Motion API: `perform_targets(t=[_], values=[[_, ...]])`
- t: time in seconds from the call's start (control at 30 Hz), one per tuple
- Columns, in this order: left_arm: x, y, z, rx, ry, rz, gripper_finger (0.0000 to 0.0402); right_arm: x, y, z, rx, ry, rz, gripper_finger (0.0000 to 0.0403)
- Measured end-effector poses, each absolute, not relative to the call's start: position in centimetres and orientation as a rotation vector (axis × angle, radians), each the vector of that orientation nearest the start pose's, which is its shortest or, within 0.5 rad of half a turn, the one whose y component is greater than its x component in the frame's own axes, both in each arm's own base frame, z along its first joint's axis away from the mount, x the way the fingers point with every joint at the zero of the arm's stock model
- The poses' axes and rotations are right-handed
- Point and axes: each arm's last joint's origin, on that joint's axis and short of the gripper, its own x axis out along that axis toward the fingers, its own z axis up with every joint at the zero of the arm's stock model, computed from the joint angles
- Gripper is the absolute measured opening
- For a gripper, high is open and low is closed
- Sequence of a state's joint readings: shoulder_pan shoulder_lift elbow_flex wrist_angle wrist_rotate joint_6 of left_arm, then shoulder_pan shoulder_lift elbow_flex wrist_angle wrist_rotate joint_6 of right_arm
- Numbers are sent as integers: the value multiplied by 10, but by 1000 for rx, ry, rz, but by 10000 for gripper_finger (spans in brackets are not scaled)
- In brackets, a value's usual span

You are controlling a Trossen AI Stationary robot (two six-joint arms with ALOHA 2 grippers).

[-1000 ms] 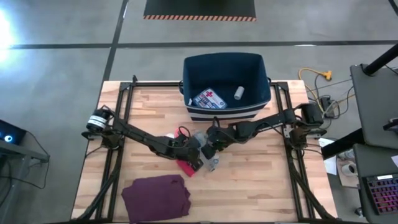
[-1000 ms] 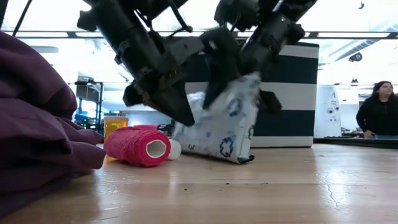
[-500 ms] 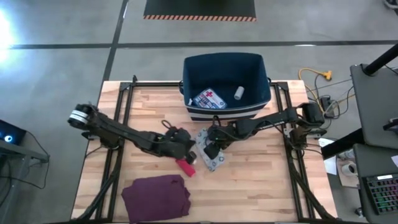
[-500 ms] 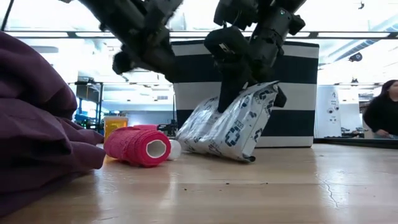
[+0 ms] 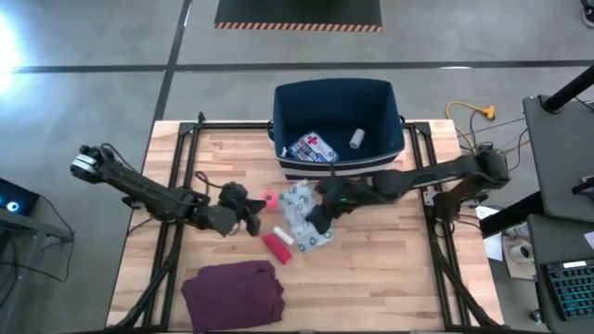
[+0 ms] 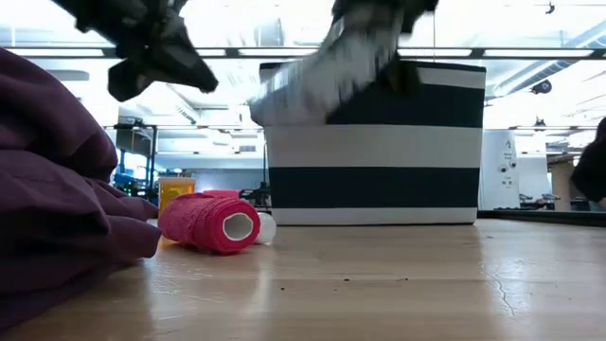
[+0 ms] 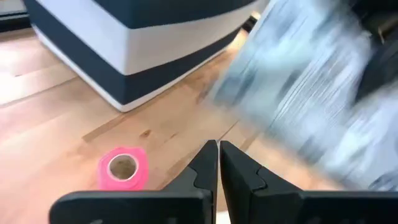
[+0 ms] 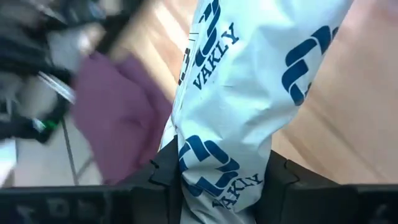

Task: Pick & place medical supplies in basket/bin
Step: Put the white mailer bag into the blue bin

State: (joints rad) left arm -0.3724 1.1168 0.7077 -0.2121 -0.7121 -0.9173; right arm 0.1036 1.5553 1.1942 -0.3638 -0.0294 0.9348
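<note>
The grey-white printed packet [image 5: 299, 213] hangs in the air in my right gripper [image 5: 316, 221], near the middle of the table and in front of the navy striped bin [image 5: 336, 130]. In the bin lie the blue pouch with the red cross [image 5: 313, 147] and a small white roll [image 5: 356, 139]. My left gripper [image 5: 247, 212] is shut on nothing, left of the packet. A pink tape roll [image 5: 268, 198] lies flat beside it. A red roll [image 5: 277, 248] lies on its side, with a small white roll [image 6: 265, 227] against it. My right gripper pinches the packet between its two fingers [image 8: 163, 173], at the packet's end toward the table's right [image 8: 217, 165]. The fingers come slanting from the table's right. The packet is lifted clear of the table [image 6: 327, 66], tilted, and stretches away from the fingers.
A folded maroon cloth [image 5: 232, 292] lies at the table's near edge, left of centre, and fills the left of the low view [image 6: 57, 189]. The bin stands at the table's far edge. Bare wood lies to the right of the packet. A person shows beyond the table [image 6: 595, 170].
My right gripper has risen and lifted the packet clear; its lower end stood on the table half a second ago. My left gripper has drawn back from the packet toward the table's left edge and risen. The rolls have kept still.
</note>
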Motion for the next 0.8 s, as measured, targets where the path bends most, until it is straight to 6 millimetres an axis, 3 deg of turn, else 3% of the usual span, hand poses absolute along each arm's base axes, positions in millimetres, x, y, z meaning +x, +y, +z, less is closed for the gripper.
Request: perform_targets(t=[0.17, 0.37, 0.5, 0.63, 0.8], values=[[204, -68, 247, -602, 272, 542, 0, 290, 25, 340, 821, 414, -369, 123], [210, -72, 251, -609, 248, 534, 0, 233, -25, 385, 713, 127, -687, 123], [220, -76, 253, -584, 261, 533, 0, 217, -71, 381, 746, 167, -790, 119], [227, -79, 255, -573, 267, 533, 0, 221, -113, 361, 843, 277, -798, 125], [232, -83, 256, -598, 291, 505, 0, 229, -144, 333, 942, 446, -827, 147]])
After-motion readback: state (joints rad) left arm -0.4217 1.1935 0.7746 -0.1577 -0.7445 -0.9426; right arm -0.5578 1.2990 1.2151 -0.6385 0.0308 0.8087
